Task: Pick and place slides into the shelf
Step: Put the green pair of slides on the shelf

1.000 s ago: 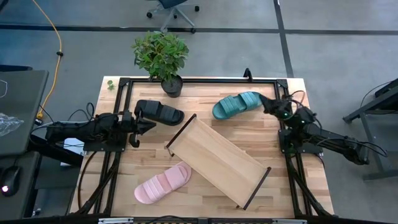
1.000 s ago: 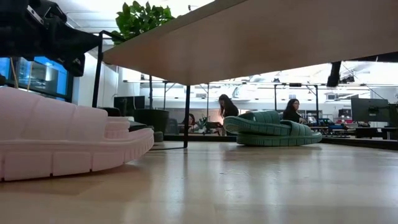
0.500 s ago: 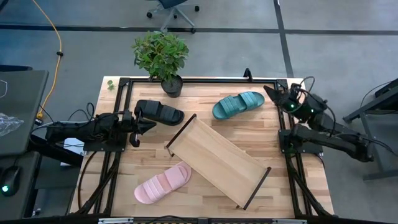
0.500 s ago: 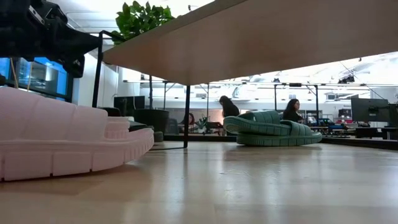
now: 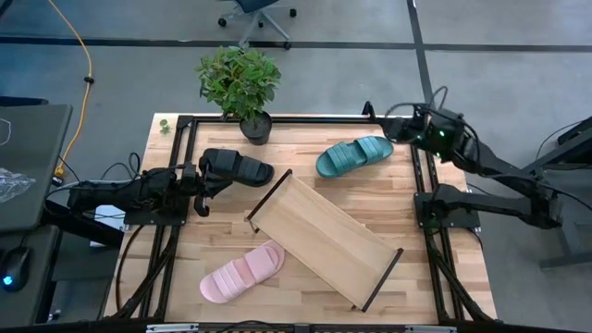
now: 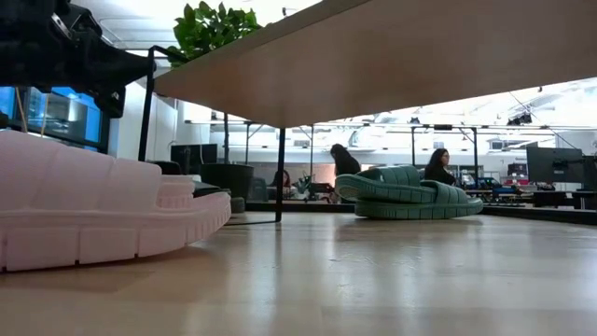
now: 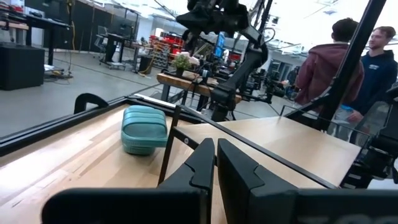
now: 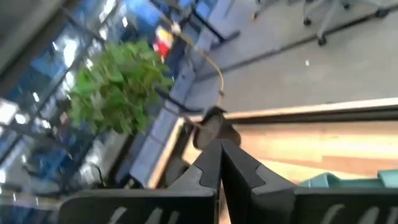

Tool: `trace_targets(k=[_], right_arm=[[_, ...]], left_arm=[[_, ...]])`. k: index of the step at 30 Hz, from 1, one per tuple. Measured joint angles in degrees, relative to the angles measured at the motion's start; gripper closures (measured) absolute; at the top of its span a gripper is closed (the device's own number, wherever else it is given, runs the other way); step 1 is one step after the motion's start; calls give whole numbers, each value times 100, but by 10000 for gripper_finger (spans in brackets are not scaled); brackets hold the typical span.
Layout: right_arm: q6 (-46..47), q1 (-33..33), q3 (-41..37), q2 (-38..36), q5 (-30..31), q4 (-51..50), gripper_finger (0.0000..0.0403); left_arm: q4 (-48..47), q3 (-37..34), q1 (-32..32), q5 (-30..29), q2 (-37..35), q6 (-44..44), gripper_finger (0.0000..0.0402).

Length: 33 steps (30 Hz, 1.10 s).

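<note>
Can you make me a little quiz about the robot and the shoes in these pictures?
1. True or false: a slide already lies on the shelf.
2. Which slide lies nearest the right end effector? A) pink slide B) teal slide C) black slide
3. Fill in: the potted plant stands at the table's far edge, next to the ____ slide.

Key:
1. False: the plank is bare, and all three slides lie on the table.
2. B. That end effector is shut and holds nothing.
3. Black. The left end effector, also shut, sits just beside that slide.
</note>
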Motion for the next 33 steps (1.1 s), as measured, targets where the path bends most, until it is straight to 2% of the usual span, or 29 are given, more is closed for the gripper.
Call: trace_targets(k=[11, 17, 22, 26, 29, 33], right_arm=[[-829, -1942, 483, 1268, -3213, -136, 402], [-1246, -2923, 485, 1609, -4577, -177, 402], [-1523, -3566, 485, 1881, -5283, -294, 402], [-1739, -3837, 485, 2270, -5923, -550, 394], [-1937, -3874, 485, 2623, -6455, -782, 369], [-2266, -3821, 483, 3053, -6616, -1045, 324]], left_arm=[[-17, 0, 1, 13, 0, -12, 392], [-25, 0, 0, 42, 0, -22, 392], [-26, 0, 1, 46, 0, -146, 392], [-85, 0, -1, 46, 0, -146, 391], [-219, 0, 0, 48, 1, -157, 392], [-261, 0, 1, 49, 2, -166, 391]])
